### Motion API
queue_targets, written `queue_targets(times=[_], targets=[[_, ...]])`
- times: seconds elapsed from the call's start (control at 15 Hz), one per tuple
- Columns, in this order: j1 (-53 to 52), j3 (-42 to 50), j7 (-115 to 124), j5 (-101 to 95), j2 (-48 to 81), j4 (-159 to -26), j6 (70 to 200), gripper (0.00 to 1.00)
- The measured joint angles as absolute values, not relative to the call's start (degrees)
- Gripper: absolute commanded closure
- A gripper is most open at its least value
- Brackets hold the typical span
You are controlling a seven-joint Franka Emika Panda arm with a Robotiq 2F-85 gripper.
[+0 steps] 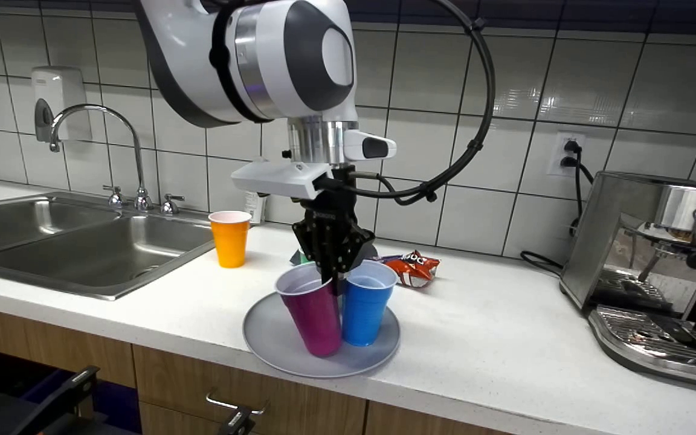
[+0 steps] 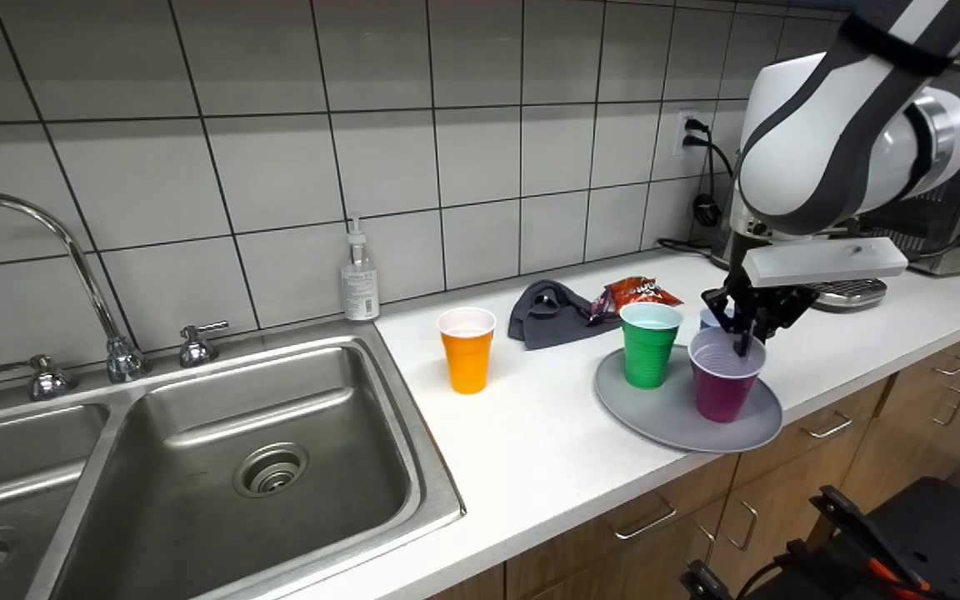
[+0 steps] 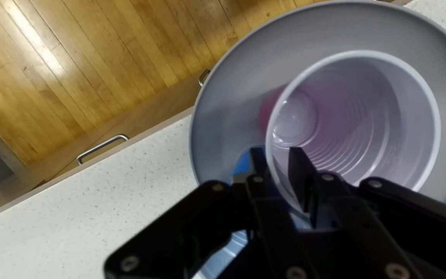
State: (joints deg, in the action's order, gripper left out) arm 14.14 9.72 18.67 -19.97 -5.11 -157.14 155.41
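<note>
In the wrist view my gripper (image 3: pixel 277 155) straddles the near wall of a purple cup (image 3: pixel 362 108). One finger is inside the cup and the other outside, with a narrow gap between them; the inner finger stands clear of the wall. This cup (image 1: pixel 315 320) leans on a round grey plate (image 1: pixel 263 338), its top tipped sideways in an exterior view. Close beside the gripper stands a blue cup (image 1: pixel 367 311) on the same plate, partly hidden by the gripper in the wrist view. A green cup (image 2: pixel 648 357) is also on the plate. An orange cup (image 2: pixel 469 360) sits apart on the counter.
A double steel sink (image 2: pixel 263 467) with a faucet lies beyond the orange cup. Behind the plate are a dark cloth (image 2: pixel 559 317) and a red snack bag (image 1: pixel 411 269). An espresso machine (image 1: pixel 656 272) and a soap bottle (image 2: pixel 360 283) stand on the counter.
</note>
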Motion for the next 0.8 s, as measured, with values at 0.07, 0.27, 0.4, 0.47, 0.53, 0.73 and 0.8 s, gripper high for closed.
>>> queue_targets(times=[0.07,0.27,0.4,0.47,0.53,0.73,0.8], targets=[[14.14,9.72,18.67,-19.97,-5.08,-157.14,155.41,0.40],[14.14,9.72,18.70,-19.97,-5.06,-157.14,155.41,0.17],[14.14,9.72,18.72,-19.97,-5.06,-157.14,155.41,0.02],[14.14,9.72,18.74,-19.97,-5.06,-157.14,155.41,0.00],[14.14,9.72,18.74,-19.97,-5.06,-157.14,155.41,0.00],[14.14,9.72,18.75,-19.97,-5.06,-157.14,155.41,0.00],[14.14,9.72,18.75,-19.97,-5.06,-157.14,155.41,0.00]])
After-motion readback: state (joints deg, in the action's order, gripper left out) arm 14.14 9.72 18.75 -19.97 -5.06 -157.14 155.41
